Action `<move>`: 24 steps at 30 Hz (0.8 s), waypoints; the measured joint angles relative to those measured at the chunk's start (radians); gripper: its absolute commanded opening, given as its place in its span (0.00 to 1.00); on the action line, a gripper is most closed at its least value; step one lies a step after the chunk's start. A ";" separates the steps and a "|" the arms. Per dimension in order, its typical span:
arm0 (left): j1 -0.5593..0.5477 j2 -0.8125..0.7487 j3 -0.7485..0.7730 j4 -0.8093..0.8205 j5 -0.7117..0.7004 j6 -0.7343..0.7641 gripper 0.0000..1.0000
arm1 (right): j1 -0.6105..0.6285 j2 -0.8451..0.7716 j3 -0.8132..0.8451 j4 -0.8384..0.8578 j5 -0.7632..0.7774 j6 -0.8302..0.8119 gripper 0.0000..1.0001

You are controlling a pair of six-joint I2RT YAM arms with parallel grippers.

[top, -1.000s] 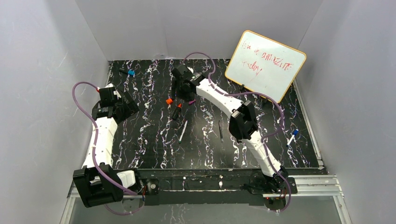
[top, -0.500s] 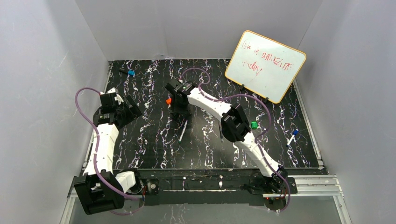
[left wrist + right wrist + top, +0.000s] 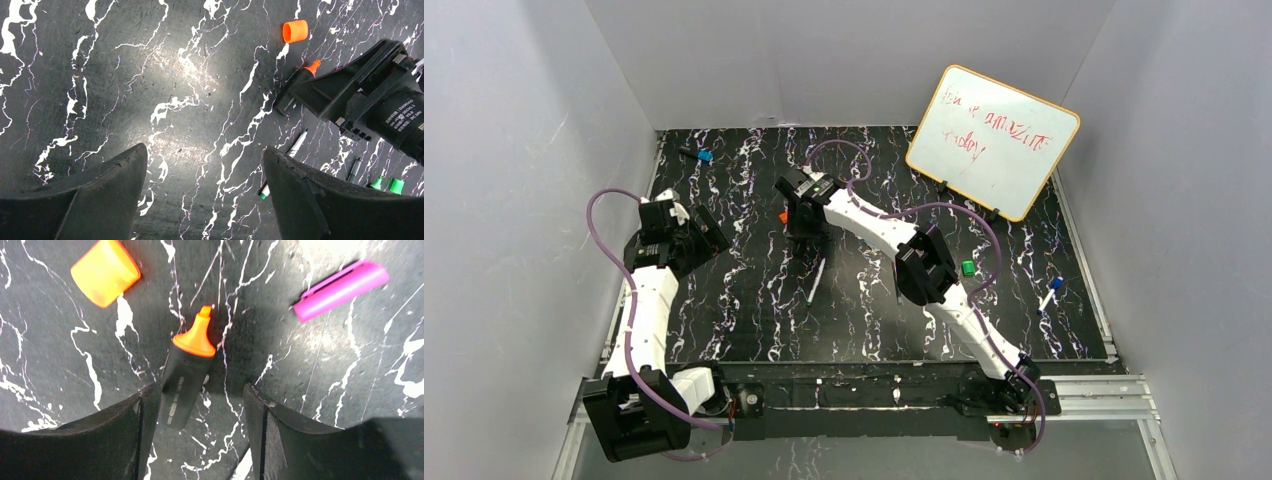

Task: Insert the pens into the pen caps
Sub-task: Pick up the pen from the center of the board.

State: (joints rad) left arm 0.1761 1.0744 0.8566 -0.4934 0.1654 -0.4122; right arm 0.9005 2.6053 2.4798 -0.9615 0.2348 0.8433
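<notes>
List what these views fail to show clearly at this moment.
- Top view: the orange-tipped marker and the purple cap are hidden under the right gripper.
- Top view: the whiteboard writing is too small to read.
- Left wrist view: only the ends of the green-tipped marker show; a finger of the left gripper hides the middle.
- Right wrist view: whether the right gripper touches the orange-tipped marker cannot be told.

whiteboard [image 3: 992, 140] writing illegible, orange marker [image 3: 287, 99] partly covered by right pincer [image 3: 200, 392]

Right gripper [image 3: 200, 395] now low astride orange-tipped marker [image 3: 184, 376].
</notes>
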 measured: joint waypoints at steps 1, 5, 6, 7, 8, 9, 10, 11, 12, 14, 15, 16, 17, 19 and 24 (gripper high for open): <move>-0.002 0.000 0.000 0.000 0.000 0.000 0.82 | -0.002 0.001 0.000 0.006 0.008 -0.005 0.70; -0.003 0.005 0.000 0.006 0.000 0.000 0.82 | -0.009 0.005 0.000 0.047 0.048 -0.028 0.67; -0.004 0.009 0.000 0.010 0.000 0.000 0.82 | -0.010 0.006 0.000 0.053 0.051 -0.032 0.67; -0.006 0.013 0.000 0.014 0.000 0.001 0.82 | -0.012 0.008 0.000 0.060 0.053 -0.037 0.66; -0.008 0.018 0.000 0.018 0.000 0.001 0.82 | -0.015 0.011 0.002 0.068 0.055 -0.040 0.64; -0.009 0.024 0.000 0.019 0.000 0.001 0.82 | -0.017 0.017 0.010 0.076 0.057 -0.047 0.62; -0.010 0.029 0.000 0.021 0.000 0.001 0.82 | -0.019 0.021 0.015 0.083 0.058 -0.054 0.60; -0.011 0.034 0.000 0.022 0.000 0.002 0.82 | -0.022 0.026 0.019 0.095 0.058 -0.064 0.58; -0.014 0.039 0.000 0.022 0.000 0.003 0.82 | -0.023 0.028 0.020 0.104 0.058 -0.071 0.56; -0.017 0.047 0.000 0.022 0.000 0.004 0.82 | -0.024 0.033 0.023 0.121 0.057 -0.093 0.55; -0.019 0.049 0.000 0.022 0.000 0.005 0.82 | -0.024 0.035 0.024 0.131 0.055 -0.107 0.55; -0.021 0.050 0.000 0.022 0.000 0.006 0.82 | -0.024 0.036 0.024 0.137 0.052 -0.119 0.55; -0.023 0.050 0.000 0.022 0.000 0.007 0.82 | -0.024 0.036 0.024 0.141 0.051 -0.133 0.55; -0.026 0.050 0.000 0.022 0.000 0.008 0.82 | -0.022 0.037 0.024 0.147 0.050 -0.165 0.55; -0.030 0.052 -0.003 0.023 0.000 0.011 0.82 | 0.001 0.033 0.000 0.170 0.086 -0.259 0.55</move>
State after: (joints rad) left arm 0.1463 1.1267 0.8539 -0.4706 0.1658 -0.4007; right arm 0.9012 2.6385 2.4794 -0.7918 0.3210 0.5838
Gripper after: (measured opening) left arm 0.825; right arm 0.555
